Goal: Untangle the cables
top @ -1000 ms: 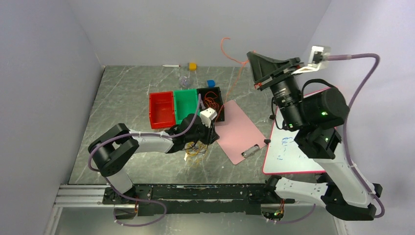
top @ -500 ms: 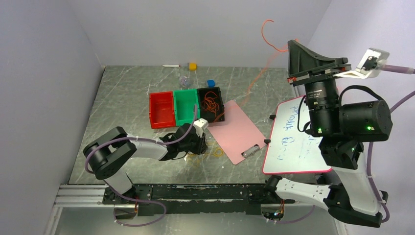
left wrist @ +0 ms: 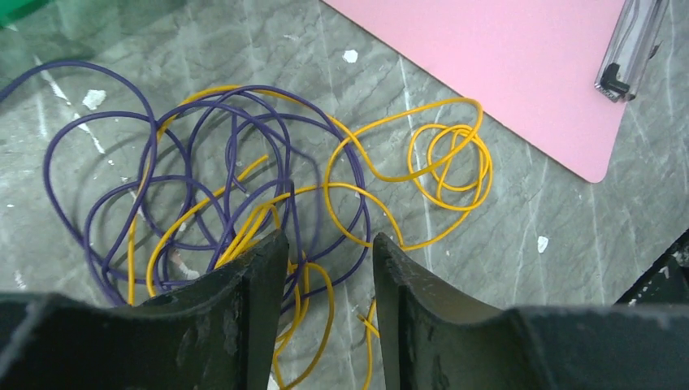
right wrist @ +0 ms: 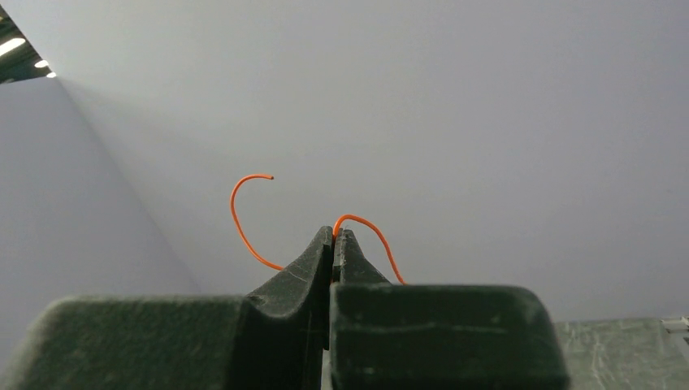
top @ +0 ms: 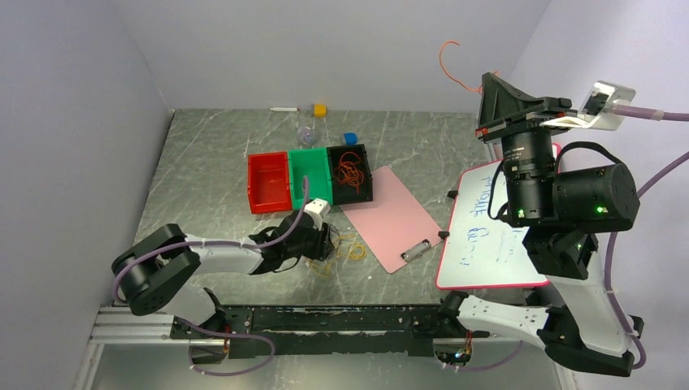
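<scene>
A tangle of purple cables (left wrist: 203, 162) and yellow cables (left wrist: 357, 175) lies flat on the grey table, with a small yellow coil (left wrist: 455, 158) at its right. It also shows in the top view (top: 345, 250). My left gripper (left wrist: 329, 244) is low over the tangle's near edge, open, with purple and yellow strands lying between its fingers; in the top view it (top: 325, 240) sits beside the loops. My right gripper (right wrist: 335, 233) is raised high at the right, shut on a thin orange cable (right wrist: 242, 223) whose free end curls up (top: 445, 61). More orange cables (top: 350, 169) lie in the black bin.
Red bin (top: 268, 180), green bin (top: 309, 175) and black bin (top: 370, 175) stand in a row behind the tangle. A pink clipboard (top: 390, 215) lies right of it, then a whiteboard (top: 487, 240). Small items (top: 320, 109) sit at the back.
My right gripper swung right and up with the orange cable, which no longer trails to the table. My left arm moved lower and nearer, settling over the purple and yellow tangle.
</scene>
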`<action>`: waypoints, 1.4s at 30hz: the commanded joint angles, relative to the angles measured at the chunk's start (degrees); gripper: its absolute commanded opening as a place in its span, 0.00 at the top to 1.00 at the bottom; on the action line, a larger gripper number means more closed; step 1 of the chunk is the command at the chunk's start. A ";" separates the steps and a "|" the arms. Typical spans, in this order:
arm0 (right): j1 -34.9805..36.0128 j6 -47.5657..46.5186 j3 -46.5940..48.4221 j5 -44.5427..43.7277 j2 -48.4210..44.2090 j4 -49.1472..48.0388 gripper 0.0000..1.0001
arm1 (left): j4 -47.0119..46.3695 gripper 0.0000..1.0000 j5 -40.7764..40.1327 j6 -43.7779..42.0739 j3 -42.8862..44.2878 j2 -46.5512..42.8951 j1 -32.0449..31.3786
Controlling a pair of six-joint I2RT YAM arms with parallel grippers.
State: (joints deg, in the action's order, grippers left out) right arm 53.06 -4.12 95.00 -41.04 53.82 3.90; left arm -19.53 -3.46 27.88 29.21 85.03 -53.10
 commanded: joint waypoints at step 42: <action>-3.77 12.18 -5.12 14.33 21.32 4.41 1.00 | 23.59 0.21 -17.80 5.45 1.22 -30.39 -0.06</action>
State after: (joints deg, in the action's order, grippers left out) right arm 51.35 6.81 88.64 -27.68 75.44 10.15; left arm 4.05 -21.80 31.22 32.05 52.75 -53.10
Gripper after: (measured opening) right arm 0.021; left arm 0.798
